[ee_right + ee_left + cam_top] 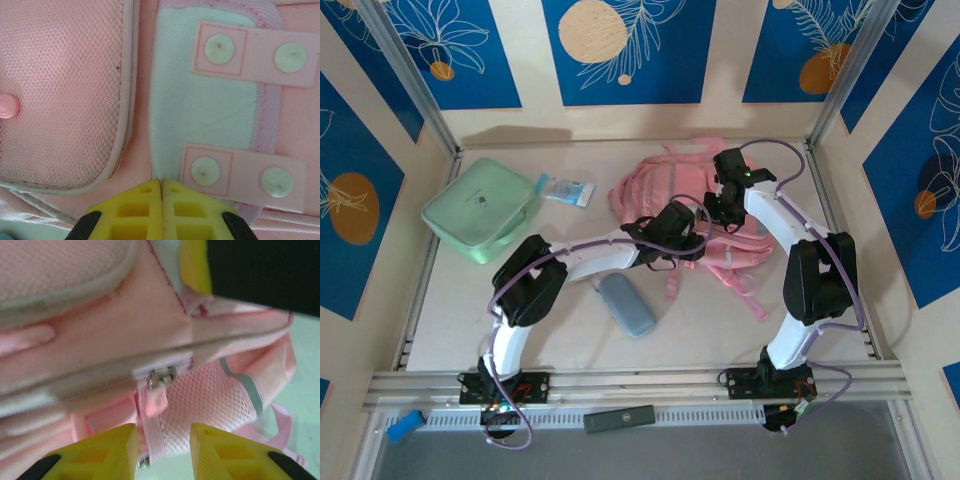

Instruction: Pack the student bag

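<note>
The large soft pink fabric backpack point(650, 185) is laid on the worktop point(570, 340) beneath both claws, and its small pink zip pull point(156, 402) is seen just ahead of the spread left claw point(162, 435), in line with its gap, while the right claw point(161, 184) is pressed together.

Case point(480, 208) left of student bag point(655, 185); packet point(566, 190) between; pouch point(626, 303) before them.

1. A lab-style robot test cell: the left arm point(525, 290) and right arm point(815, 280) are bolted to an aluminium rail point(640, 380) at the table point(570, 340) edge.
2. Aluminium posts point(408, 75) frame the beige tabletop.
3. Blue floral printed panels point(620, 80) wall it in.
</note>
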Controlling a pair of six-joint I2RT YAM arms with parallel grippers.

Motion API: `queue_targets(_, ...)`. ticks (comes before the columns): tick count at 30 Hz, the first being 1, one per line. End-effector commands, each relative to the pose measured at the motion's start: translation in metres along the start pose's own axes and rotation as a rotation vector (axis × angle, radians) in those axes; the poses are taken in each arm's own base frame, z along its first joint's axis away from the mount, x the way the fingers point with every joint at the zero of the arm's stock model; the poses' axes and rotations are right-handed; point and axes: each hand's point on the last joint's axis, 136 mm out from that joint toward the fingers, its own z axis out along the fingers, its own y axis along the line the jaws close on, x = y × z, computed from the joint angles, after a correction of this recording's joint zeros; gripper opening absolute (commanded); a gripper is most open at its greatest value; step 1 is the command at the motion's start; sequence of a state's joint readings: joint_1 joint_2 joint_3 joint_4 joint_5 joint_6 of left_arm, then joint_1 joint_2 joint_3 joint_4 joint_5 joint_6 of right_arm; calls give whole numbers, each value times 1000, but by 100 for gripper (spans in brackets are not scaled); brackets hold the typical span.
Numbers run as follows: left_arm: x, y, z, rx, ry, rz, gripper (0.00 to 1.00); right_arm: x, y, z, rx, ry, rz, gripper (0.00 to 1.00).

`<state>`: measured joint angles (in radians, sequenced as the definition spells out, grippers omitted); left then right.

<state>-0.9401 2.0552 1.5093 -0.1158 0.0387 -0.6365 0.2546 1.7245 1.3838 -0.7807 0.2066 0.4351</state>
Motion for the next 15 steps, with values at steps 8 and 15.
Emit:
queue_targets(8,-7,-10,34,17,-11,-74,39,-1,14,-14,-46,-8,10,0)
queue_targets(15,7,3,45,-52,0,-169,46,-1,14,-11,-50,-4,17,0)
